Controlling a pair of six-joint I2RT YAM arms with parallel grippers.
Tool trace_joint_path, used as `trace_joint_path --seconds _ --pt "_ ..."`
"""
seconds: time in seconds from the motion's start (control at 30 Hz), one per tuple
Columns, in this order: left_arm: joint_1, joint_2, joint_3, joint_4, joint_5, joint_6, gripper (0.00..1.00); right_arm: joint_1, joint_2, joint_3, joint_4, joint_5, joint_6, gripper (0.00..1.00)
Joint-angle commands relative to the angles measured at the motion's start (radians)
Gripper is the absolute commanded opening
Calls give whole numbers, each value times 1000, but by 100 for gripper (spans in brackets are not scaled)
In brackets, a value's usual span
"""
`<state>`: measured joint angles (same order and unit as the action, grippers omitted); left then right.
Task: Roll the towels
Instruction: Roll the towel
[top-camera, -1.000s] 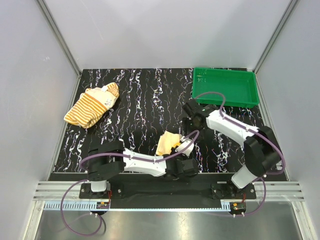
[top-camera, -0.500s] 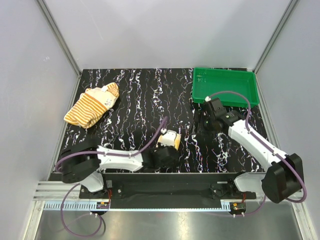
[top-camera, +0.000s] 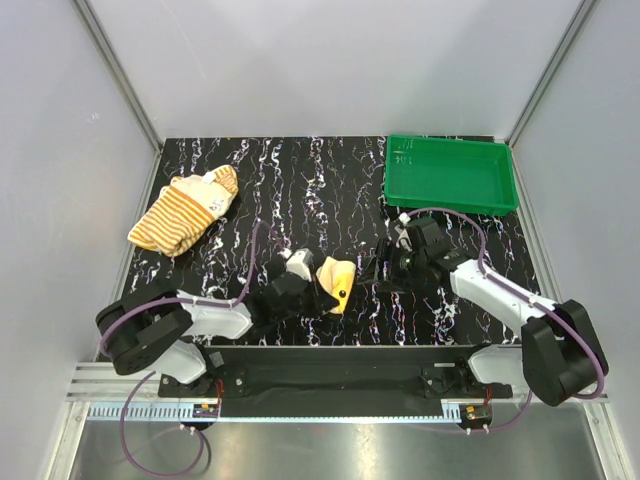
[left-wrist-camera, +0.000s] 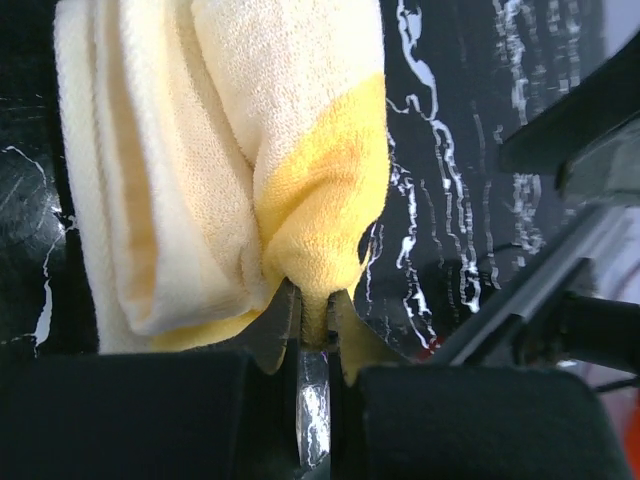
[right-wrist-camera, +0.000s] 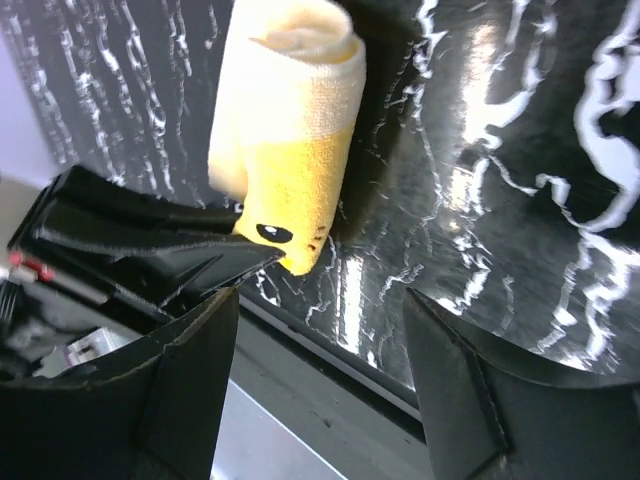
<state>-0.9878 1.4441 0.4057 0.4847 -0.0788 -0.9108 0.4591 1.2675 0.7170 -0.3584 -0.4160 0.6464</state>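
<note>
From above, the small rolled bright yellow cloth towel (top-camera: 334, 277) lies on the black marble-patterned table (top-camera: 300, 190), well to the near-left of the green plastic tray (top-camera: 450, 172). Its long axis runs roughly near to far, with the cream end farther away and the yellow end nearer. The left gripper (top-camera: 318, 292) reaches it from the side away from the tray. The right gripper (top-camera: 380, 272) hangs between roll and tray, not touching the cloth. The larger orange-and-cream striped towel (top-camera: 185, 210) sits crumpled far to the tray's left, its length slanting from near-left to far-right.

In the left wrist view, the yellow towel (left-wrist-camera: 230, 170) stretches straight away from the left gripper (left-wrist-camera: 312, 325), whose jaws are clamped on a fold at its yellow end.

In the right wrist view, the yellow roll (right-wrist-camera: 290, 140) points away, its spiral end farthest. The right gripper (right-wrist-camera: 320, 340) has its jaws spread wide, holding nothing
</note>
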Motion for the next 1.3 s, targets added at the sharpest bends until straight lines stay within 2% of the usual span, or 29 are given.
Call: trace_joint_path --seconds 0.0,0.13,0.23,0.43,0.6,0.73,0.83,0.87,0.97,1.03,1.2,1.27 --pt "60 41 -70 221 163 -103 0 -2 27 -68 249 -136 67 72" --pt "130 125 -103 388 278 -177 0 -2 102 -125 433 -188 99 72" --pt "164 189 -126 515 347 -221 0 0 157 -136 489 -193 88 72" --pt "210 306 -172 736 419 -301 0 15 275 -142 604 -201 96 72" --pt "222 363 -191 833 442 -336 0 42 366 -131 673 -196 107 70" --pt "238 391 -194 868 462 -350 0 69 446 -122 728 -195 122 65" --pt "251 401 -191 874 481 -353 0 92 472 -110 753 -188 128 57" --pt "256 403 -191 874 485 -353 0 99 475 -103 753 -187 128 50" --pt "267 403 -185 867 501 -346 0 107 480 -99 751 -181 128 38" --pt "268 392 -182 849 504 -329 3 108 471 -100 744 -170 128 28" --pt "267 311 -179 703 490 -266 35 108 438 -79 639 -116 122 20" --pt "267 247 -182 594 464 -223 40 108 429 -56 555 -83 102 18"
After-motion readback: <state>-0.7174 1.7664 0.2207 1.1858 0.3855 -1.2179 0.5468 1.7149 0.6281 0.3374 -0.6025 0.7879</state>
